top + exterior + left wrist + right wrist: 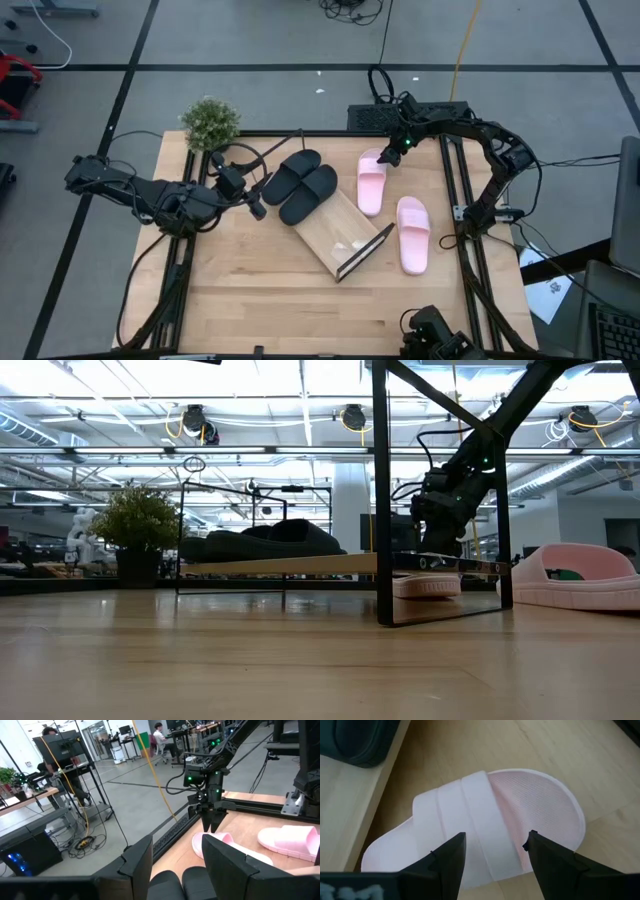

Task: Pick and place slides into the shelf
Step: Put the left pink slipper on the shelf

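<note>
Two black slides (303,185) lie side by side on the far left end of the shelf (338,238), a light-wood board lying slantwise on the table. One pink slide (371,182) lies on the table beside the shelf's far right side. The other pink slide (413,233) lies farther right. My right gripper (495,847) is open and points down over the first pink slide's strap (480,815), one finger on each side, just above it. My left gripper (175,860) is open and level, just left of the black slides (182,882).
A potted plant (210,122) stands at the table's far left corner. Black wire frames (366,255) rise at the shelf's ends. The near half of the wooden tabletop (260,290) is bare. Black rails (462,190) run along the table's sides. People sit at desks in the room behind.
</note>
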Robot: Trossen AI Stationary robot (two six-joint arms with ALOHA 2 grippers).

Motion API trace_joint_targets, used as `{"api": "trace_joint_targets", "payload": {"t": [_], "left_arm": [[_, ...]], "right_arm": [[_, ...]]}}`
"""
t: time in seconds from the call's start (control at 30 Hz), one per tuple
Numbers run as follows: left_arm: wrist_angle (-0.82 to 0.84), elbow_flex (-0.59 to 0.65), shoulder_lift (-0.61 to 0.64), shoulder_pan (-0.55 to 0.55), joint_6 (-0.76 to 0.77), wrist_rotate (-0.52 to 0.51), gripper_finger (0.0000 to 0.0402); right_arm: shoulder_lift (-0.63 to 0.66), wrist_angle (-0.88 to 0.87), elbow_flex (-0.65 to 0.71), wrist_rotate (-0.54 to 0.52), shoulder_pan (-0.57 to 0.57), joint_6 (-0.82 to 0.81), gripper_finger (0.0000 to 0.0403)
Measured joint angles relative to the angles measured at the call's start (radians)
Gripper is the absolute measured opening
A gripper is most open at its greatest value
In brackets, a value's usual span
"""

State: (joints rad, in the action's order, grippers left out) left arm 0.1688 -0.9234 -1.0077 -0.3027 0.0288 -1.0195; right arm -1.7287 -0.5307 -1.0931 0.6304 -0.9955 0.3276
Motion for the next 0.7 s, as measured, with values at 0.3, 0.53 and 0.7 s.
{"api": "trace_joint_targets", "payload": {"t": [0.3,0.53,0.7], "left_arm": [[0.000,0.000,0.000,0.000,0.003,0.000,0.0177],[0.000,0.000,0.000,0.000,0.003,0.011,0.0177],[-0.001,0.000,0.000,0.000,0.003,0.024,0.0177]], "right_arm": [[0.000,-0.033,0.000,0.037,0.002,0.015,0.0203],[0.000,-0.040,0.000,0.055,0.002,0.024,0.0203],[-0.007,-0.030,0.000,0.027,0.002,0.032,0.0203]]}}
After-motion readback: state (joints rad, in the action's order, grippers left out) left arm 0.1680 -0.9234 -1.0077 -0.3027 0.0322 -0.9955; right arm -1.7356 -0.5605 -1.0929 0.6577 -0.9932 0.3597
